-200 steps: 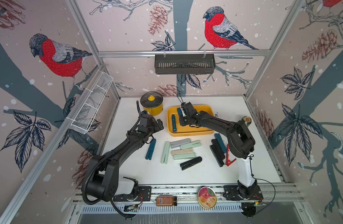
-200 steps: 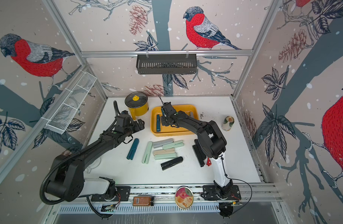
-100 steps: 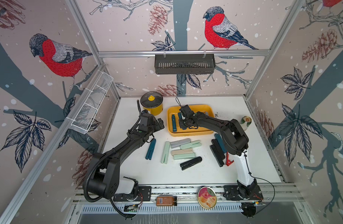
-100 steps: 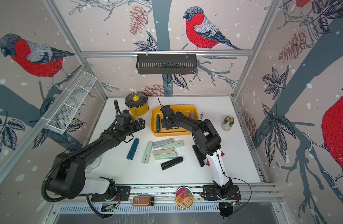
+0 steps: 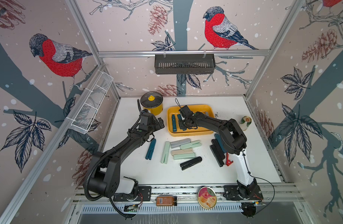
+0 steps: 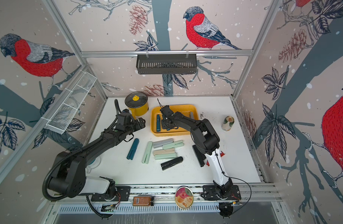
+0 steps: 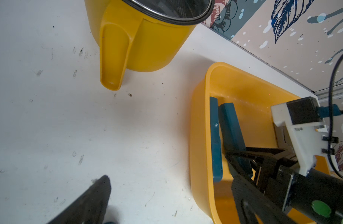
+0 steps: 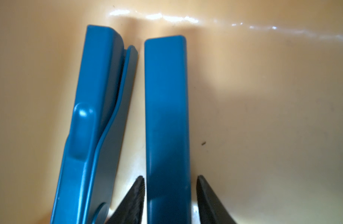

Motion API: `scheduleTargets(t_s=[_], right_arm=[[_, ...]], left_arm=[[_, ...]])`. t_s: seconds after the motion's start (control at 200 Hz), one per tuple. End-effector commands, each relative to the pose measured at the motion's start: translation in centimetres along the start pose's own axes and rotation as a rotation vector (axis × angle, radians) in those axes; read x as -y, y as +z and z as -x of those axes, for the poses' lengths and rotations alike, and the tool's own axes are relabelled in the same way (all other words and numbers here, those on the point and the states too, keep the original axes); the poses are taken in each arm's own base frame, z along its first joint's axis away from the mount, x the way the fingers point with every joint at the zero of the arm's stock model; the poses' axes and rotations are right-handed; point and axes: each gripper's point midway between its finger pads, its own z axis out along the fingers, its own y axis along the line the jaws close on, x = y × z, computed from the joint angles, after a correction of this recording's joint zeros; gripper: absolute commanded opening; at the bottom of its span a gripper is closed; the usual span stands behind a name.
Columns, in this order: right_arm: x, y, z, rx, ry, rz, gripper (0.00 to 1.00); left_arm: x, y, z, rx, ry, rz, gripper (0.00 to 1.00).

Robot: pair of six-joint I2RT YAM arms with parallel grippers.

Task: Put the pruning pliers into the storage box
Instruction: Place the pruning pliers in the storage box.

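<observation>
The right gripper (image 8: 170, 177) sits low inside the storage box (image 5: 192, 133). Its jaws stand either side of a teal plier (image 8: 166, 116) that lies flat on the box floor, and a slit of yellow shows beside one finger, so the hold looks let go rather than clamped. A second teal plier (image 8: 93, 126) lies just to its left, close against the box's left wall.

The left gripper (image 5: 160, 124) hangs spread wide and empty above the table, left of the box and near the yellow pot (image 5: 151, 105).

The remaining pruning pliers lie loose on the white table near the box: a teal one (image 5: 151, 149), mint (image 5: 165, 152), grey (image 5: 180, 143), beige (image 5: 182, 151) and black (image 5: 191, 163).

They look like light, stiff, smooth plastic, so they are likely to slip or skate if nudged. Their two bars probably squeeze together under pressure. The safest hold seems to be across the narrow sides near mid-length, where the bars run parallel.

The right arm covers much of the dark stack (image 5: 217, 153) at the right. Only a corner of the red plier (image 5: 227, 161) shows, so the count there is uncertain. A greyish piece (image 6: 192, 114) at the box's far right is too covered to identify. The right wrist view cuts off the near ends of both teal pliers, and the left wrist view shows both fingers.
</observation>
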Motion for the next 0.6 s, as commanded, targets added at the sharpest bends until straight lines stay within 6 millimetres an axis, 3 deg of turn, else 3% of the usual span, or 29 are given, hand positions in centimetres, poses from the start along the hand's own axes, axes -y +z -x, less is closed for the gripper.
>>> scheduleTargets(t_s=[0.0,0.28,0.595], right_arm=[[-0.2,-1.3,1.1,0.035,0.027,0.028,0.51],[0.0,-3.7,2.3,0.103,0.092,0.122,0.58],[-1.4,-2.1,0.9,0.055,0.143,0.336,0.76]], left_arm=[[0.1,-0.1,0.6,0.02,0.003,0.009,0.97],[-0.1,-0.1,0.6,0.019,0.003,0.015,0.98],[0.1,-0.1,0.6,0.017,-0.001,0.008,0.97]])
